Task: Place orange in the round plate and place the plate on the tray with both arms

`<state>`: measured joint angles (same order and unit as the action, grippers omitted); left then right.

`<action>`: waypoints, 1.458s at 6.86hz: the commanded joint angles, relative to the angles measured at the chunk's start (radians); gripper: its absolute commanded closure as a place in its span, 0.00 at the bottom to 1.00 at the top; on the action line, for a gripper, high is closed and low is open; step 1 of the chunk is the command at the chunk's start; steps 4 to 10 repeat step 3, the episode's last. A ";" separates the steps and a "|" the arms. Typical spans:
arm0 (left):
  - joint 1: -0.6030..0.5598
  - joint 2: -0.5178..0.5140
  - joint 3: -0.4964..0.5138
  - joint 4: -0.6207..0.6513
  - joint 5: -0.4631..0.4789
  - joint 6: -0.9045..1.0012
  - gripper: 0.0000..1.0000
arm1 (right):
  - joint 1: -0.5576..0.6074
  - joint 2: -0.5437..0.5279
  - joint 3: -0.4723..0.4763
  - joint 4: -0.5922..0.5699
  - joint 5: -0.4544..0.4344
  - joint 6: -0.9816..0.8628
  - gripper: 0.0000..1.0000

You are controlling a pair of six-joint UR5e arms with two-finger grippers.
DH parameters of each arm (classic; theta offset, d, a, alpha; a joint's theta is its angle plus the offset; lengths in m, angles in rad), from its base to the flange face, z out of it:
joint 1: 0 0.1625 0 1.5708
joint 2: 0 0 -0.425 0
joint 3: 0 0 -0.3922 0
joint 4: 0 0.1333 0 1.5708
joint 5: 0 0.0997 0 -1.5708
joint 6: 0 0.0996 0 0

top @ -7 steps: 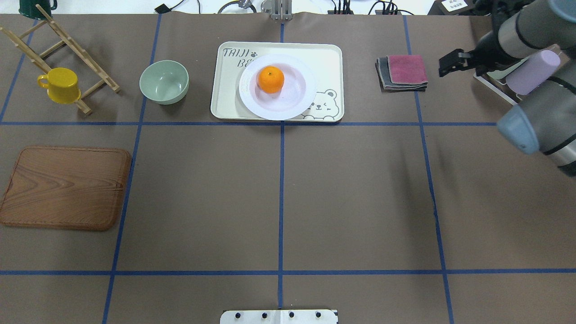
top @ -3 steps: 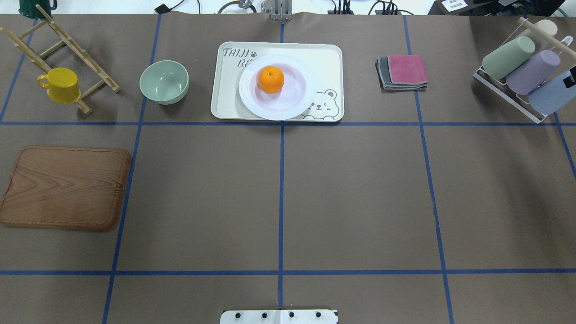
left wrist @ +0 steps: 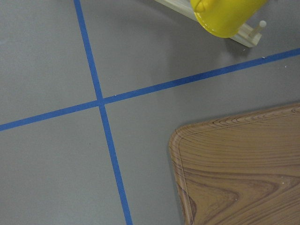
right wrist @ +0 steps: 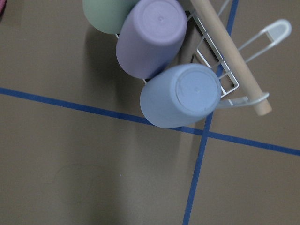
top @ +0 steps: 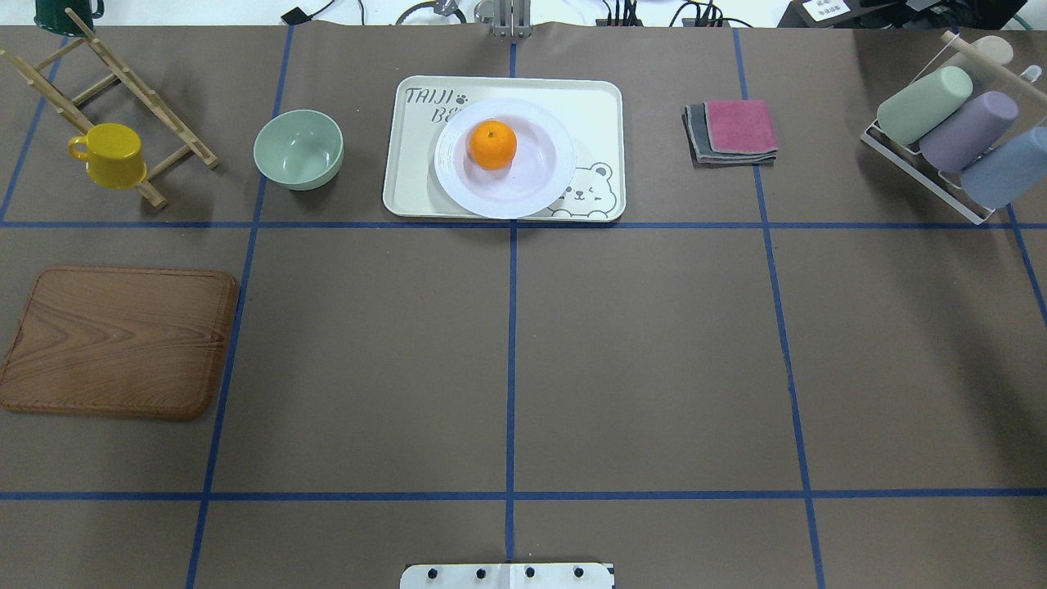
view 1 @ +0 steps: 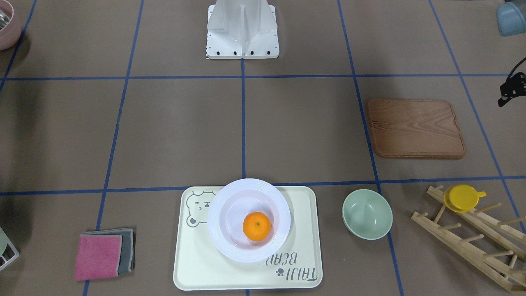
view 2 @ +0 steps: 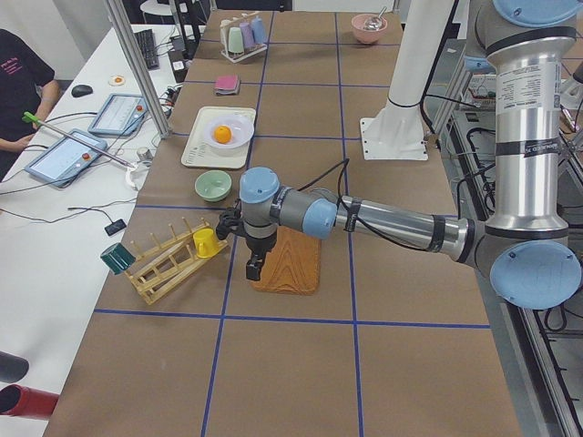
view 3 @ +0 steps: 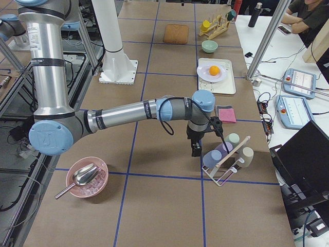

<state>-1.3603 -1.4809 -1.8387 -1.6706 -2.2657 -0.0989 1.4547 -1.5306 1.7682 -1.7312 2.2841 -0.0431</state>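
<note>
You get the left pincer point(view 2: 255, 267) properly only in the left-end view. There it hangs pointing down over the near edge of the wooden board point(view 2: 296, 264), close to the yellow mug point(view 2: 207, 242) on its wooden rack point(view 2: 155, 273). From there you cannot tell whether its jaws are apart or together. The front-facing view catches only a black scrap at its right border. The left wrist camera looks down on the board's rounded corner and the mug.

The right pincer point(view 3: 196, 148) shows in the right-end view alone, just beside the tumbler rack point(view 3: 232, 151), and you cannot tell its state either. Its wrist camera gives you the blue tumbler point(right wrist: 183, 96) and the purple tumbler point(right wrist: 150, 37) end-on.

The orange point(top: 492, 145) sits in the round plate point(top: 458, 190). The plate rests on the tray point(top: 593, 110) at the far middle of the table point(top: 638, 352), well apart from both pincers.
</note>
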 commanded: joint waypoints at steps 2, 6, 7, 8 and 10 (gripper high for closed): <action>0.000 -0.001 0.001 0.000 0.000 0.001 0.03 | 0.000 -0.025 0.030 -0.010 0.008 0.002 0.00; 0.000 0.001 0.002 0.000 0.000 0.002 0.02 | 0.000 -0.023 0.028 -0.007 0.006 0.002 0.00; 0.000 0.001 0.002 0.000 0.000 0.002 0.02 | 0.000 -0.023 0.028 -0.007 0.006 0.002 0.00; 0.000 0.001 0.002 0.000 0.000 0.002 0.02 | 0.000 -0.023 0.028 -0.007 0.006 0.002 0.00; 0.000 0.001 0.002 0.000 0.000 0.002 0.02 | 0.000 -0.023 0.028 -0.007 0.006 0.002 0.00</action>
